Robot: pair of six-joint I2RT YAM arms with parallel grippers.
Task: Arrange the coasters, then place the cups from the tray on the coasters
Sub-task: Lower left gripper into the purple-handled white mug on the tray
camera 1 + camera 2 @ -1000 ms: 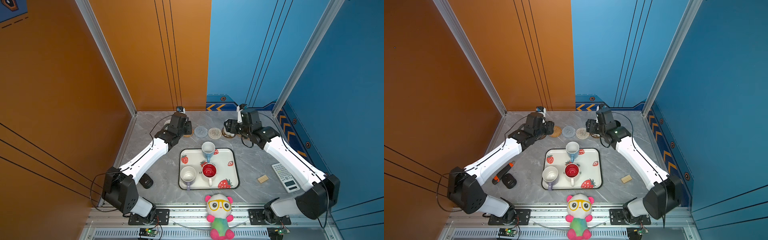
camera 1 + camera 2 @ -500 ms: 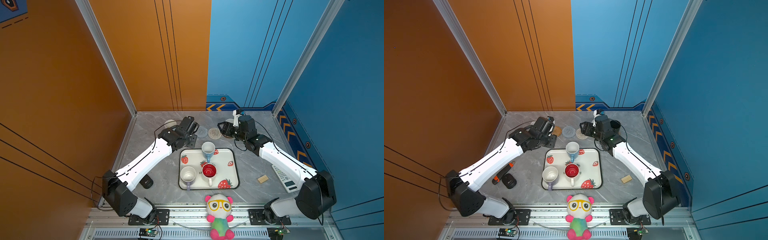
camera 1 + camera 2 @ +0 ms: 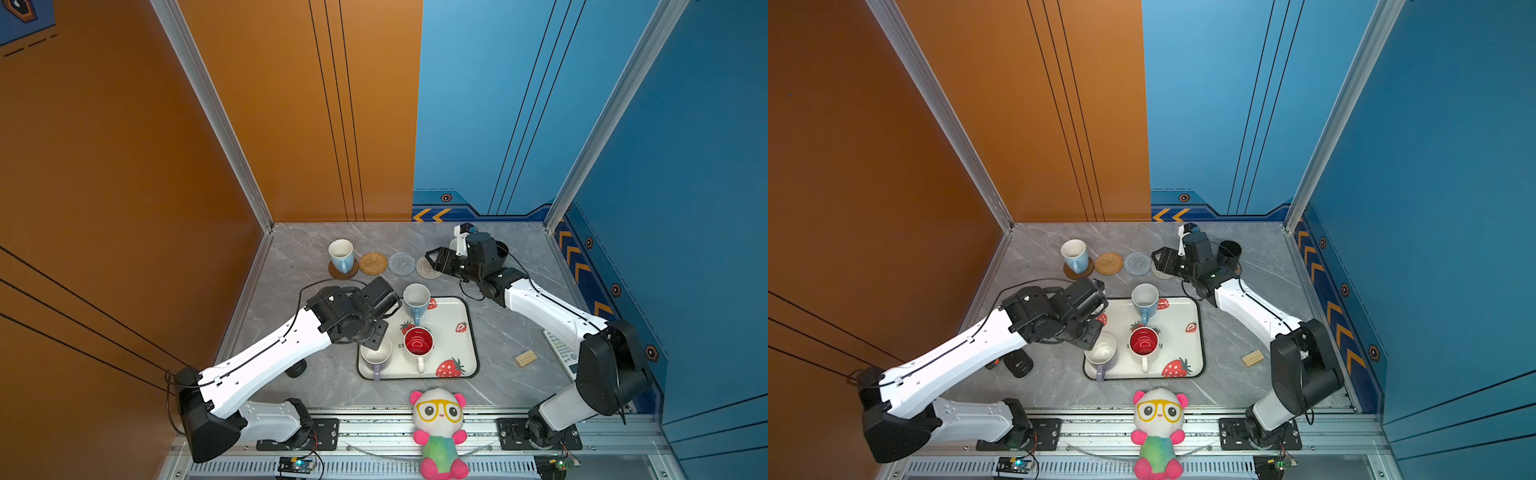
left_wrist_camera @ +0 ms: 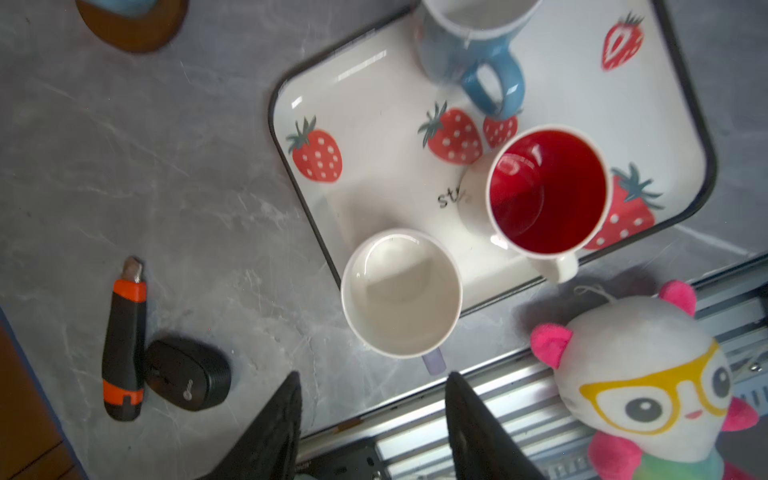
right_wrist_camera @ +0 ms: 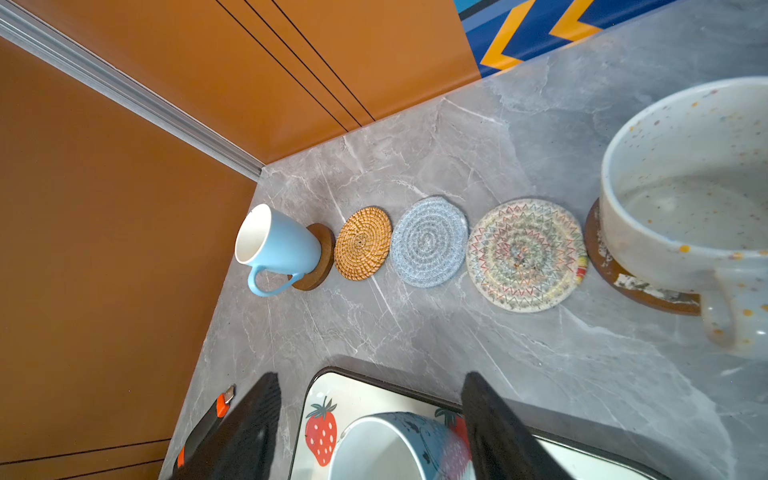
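Left hand (image 4: 372, 378), right hand (image 5: 370, 376) both spread, empty; three cups (image 3: 417, 343) on tray (image 3: 453, 349); three coasters (image 3: 372, 262) bare.

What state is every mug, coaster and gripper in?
Light blue mug, upright on dark wooden coaster.
Speckled mug, upright on scuffed wooden coaster.
Black mug, upright.
Rattan coaster, bare.
Grey coaster, bare.
Beige coaster, bare.
Tray, holds three upright mugs.
Left gripper, jaws open, empty.
Right gripper, jaws open, empty.
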